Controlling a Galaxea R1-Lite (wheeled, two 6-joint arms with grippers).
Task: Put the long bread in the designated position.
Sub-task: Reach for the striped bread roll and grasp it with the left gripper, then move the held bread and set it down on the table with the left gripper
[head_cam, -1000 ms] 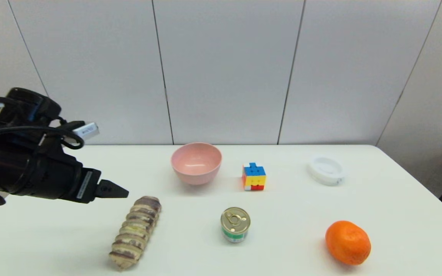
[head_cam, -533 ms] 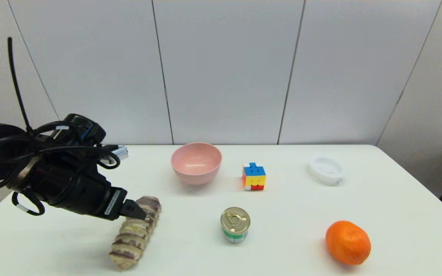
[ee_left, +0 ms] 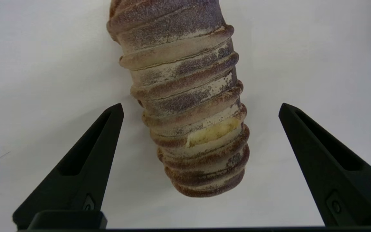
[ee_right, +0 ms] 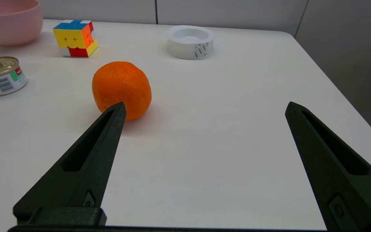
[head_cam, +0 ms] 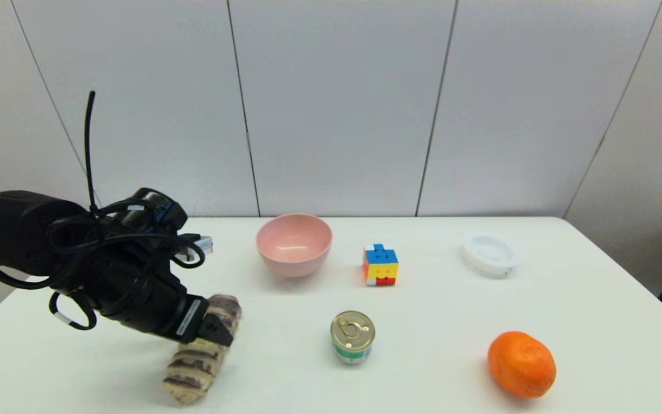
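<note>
Over long bread (ee_left: 185,106), left gripper (ee_left: 200,109) fingers (ee_left: 85,167) spread

You have one long bread (head_cam: 201,351), one pink bowl (head_cam: 293,244), one puzzle cube (head_cam: 380,265), one tin can (head_cam: 352,336), one orange (head_cam: 520,363), one white ring (head_cam: 488,255), and two grippers: left gripper (ee_left: 200,111), right gripper (ee_right: 204,109).

A robot test lab, by the look: a bare white tabletop (head_cam: 451,356) against plain grey wall panels (head_cam: 337,103), with unrelated props set well apart.
</note>
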